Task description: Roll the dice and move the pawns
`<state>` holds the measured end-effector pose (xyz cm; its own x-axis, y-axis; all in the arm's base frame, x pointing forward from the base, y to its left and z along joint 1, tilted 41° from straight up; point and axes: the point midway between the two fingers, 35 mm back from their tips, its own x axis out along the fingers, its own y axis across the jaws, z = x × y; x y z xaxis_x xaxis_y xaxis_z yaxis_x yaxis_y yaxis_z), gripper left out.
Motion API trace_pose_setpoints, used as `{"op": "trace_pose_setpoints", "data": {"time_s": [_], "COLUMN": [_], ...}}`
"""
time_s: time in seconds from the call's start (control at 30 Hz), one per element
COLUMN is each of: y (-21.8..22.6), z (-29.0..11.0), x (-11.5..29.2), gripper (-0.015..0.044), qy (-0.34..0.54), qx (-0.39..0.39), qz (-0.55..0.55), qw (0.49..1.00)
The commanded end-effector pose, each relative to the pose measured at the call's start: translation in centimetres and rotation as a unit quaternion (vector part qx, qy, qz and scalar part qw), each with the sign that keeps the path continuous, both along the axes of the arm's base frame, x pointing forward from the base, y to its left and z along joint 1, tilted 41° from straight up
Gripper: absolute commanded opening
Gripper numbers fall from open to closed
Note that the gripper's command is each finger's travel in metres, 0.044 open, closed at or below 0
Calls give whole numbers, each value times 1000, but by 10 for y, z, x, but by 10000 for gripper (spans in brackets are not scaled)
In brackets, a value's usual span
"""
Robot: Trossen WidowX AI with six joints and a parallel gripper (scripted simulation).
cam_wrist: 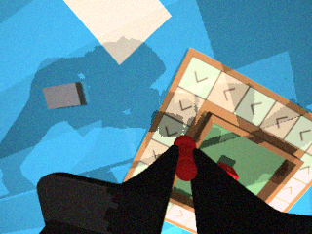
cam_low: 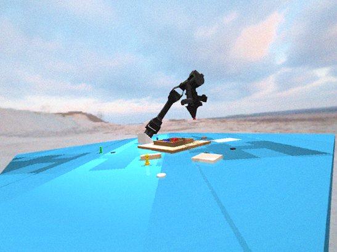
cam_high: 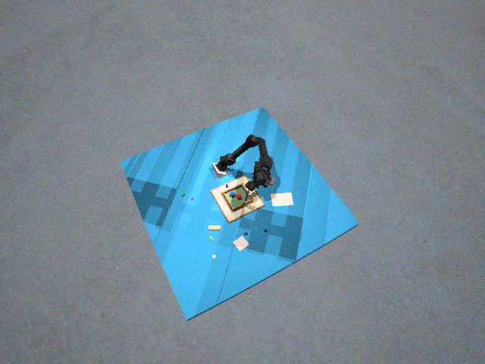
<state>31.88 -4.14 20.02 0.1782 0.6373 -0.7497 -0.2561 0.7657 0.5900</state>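
My gripper is shut on the red pawn and holds it in the air, well above the board. The board has a ring of squares marked with arrows. The tray with a green floor sits in the middle of it. The red die and the blue die lie in the tray; their numbers are too small to read. The blue pawn stands on the board's side near the arm's base.
A pale sheet and a grey block lie beside the board. A square pale block, a tan bar, a yellow pawn, a green pawn, a white disc and several dark discs lie farther out.
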Motion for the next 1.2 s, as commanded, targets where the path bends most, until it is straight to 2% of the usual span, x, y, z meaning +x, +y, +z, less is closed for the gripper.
{"op": "trace_pose_setpoints", "data": {"time_s": [0.0, 0.93, 1.17], "y": [4, 51, 58], "z": [-4, -61, -70], "x": [-7, -69, -69], "gripper": [0, 0, 0], "qy": [-2, 0, 0], "qx": [-3, -1, -2], "qz": [7, 49, 50], "qw": [1000, 999, 999]}}
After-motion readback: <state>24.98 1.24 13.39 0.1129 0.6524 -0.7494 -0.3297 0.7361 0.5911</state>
